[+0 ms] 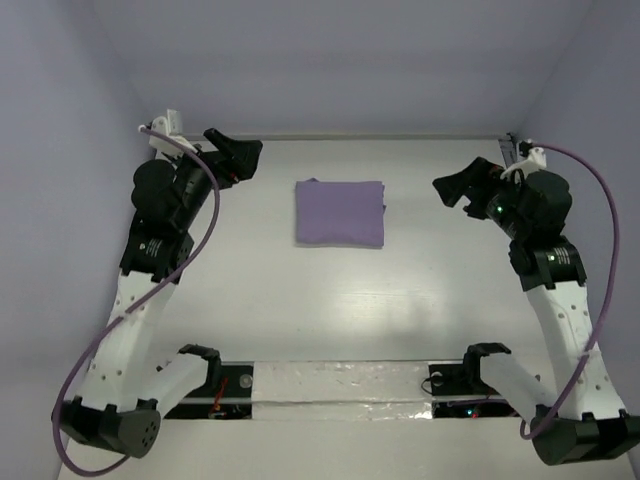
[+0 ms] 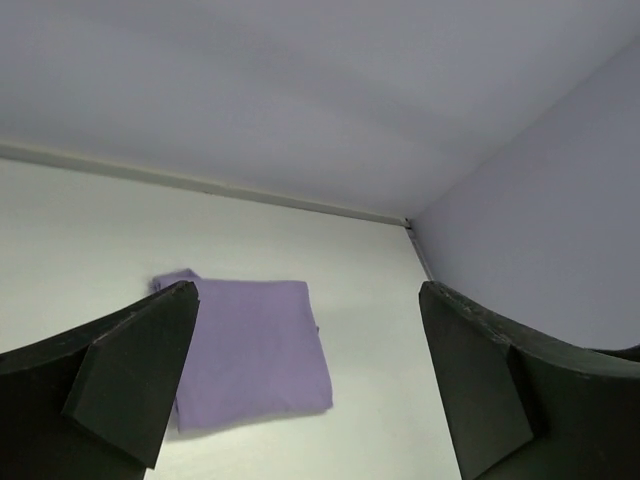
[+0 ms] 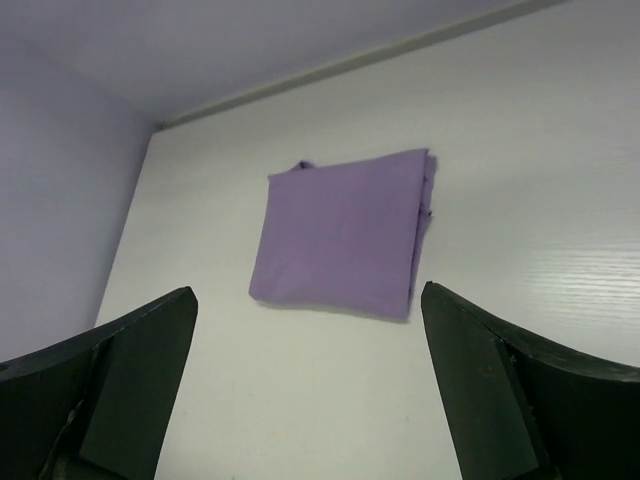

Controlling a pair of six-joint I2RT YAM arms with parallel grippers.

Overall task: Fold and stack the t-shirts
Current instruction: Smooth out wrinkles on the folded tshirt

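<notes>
Lavender t-shirt lying folded into flat rectangle on white table, far-centre of table, layered edges facing table's right side. Left gripper hovering over table's far-left corner, fingers spread wide, gripping nothing. Right gripper hovering over table's far-right part, fingers likewise released, apart from shirt.

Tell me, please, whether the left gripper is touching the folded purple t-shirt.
Apart. The top external view shows a strip of bare table between the left gripper and the t-shirt, which lies folded flat.
</notes>
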